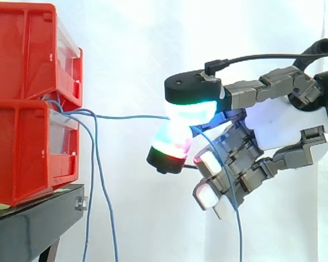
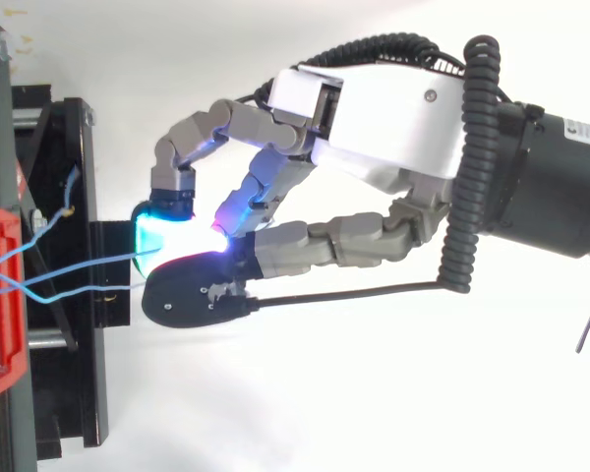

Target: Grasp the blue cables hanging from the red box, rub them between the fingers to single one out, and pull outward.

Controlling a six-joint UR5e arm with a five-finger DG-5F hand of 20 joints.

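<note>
I saw the hand (image 1: 284, 128) pinching a blue cable (image 1: 131, 116) between its glowing pads (image 1: 191, 112), well apart from the stacked red bins (image 1: 22, 98). The cable ran nearly level from the bins' front (its tail drooped below the hand); other blue cables (image 1: 103, 180) hung beside the black stand (image 1: 33, 224).

- The red box (image 1: 27, 109), two bins stacked one on the other, stood at the left.
- The blue cables (image 1: 98, 180) came out of its front where the bins met, and several hung slack below.
- One thin strand ran near level to the hand (image 1: 287, 123), pinched between its glowing pads, and a length drooped beyond.
</note>
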